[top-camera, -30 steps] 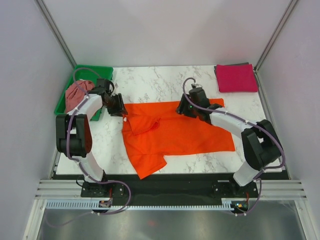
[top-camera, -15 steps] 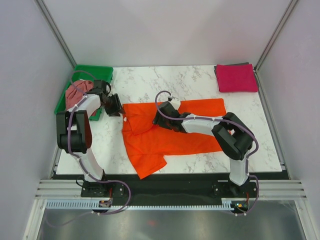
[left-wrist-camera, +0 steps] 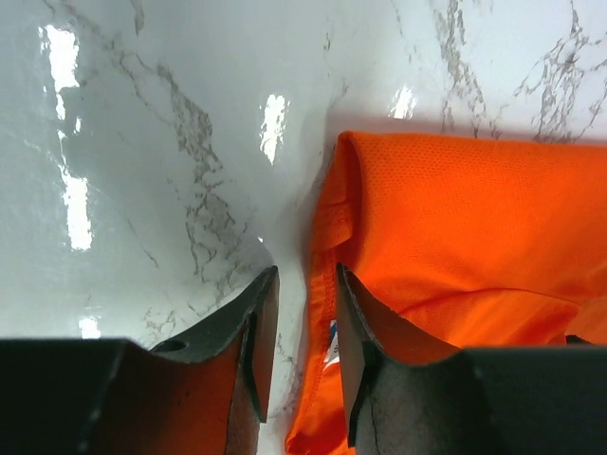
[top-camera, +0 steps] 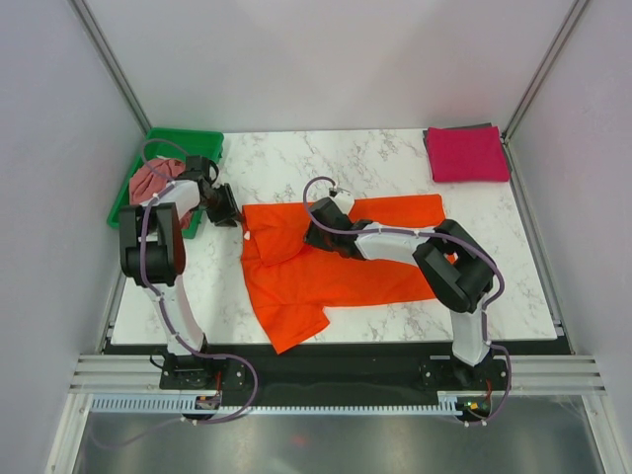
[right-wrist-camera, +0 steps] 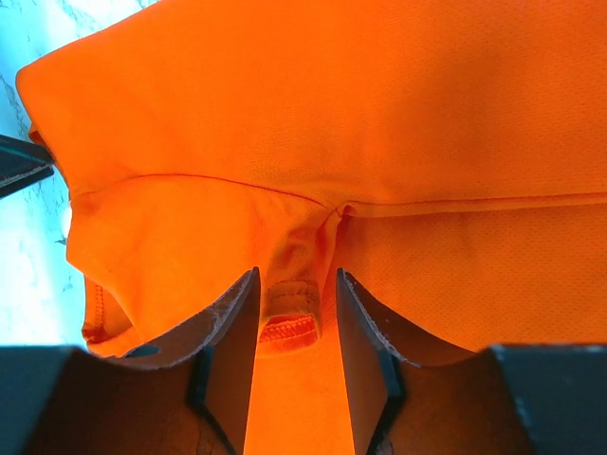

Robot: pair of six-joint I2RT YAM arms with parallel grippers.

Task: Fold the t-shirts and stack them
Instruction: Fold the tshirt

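On table (top-camera: pixel 326 158) ctr: orange shirt (top-camera: pixel 346 267) spread. L gripper (left-wrist-camera: pixel 305 275) at its 10 o'clock edge, jaws narrow astride hem. R gripper (right-wrist-camera: pixel 298 280) down on shirt, jaws astride small fold. Grip either side: can't tell. Folded pink shirt (top-camera: pixel 467 154) at 1 o'clock.

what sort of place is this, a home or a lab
Probably a robot lab test cell, not a home: left arm and right arm bolted at a marble-look table, plain panel walls boxing it in, an orange shirt spread out.
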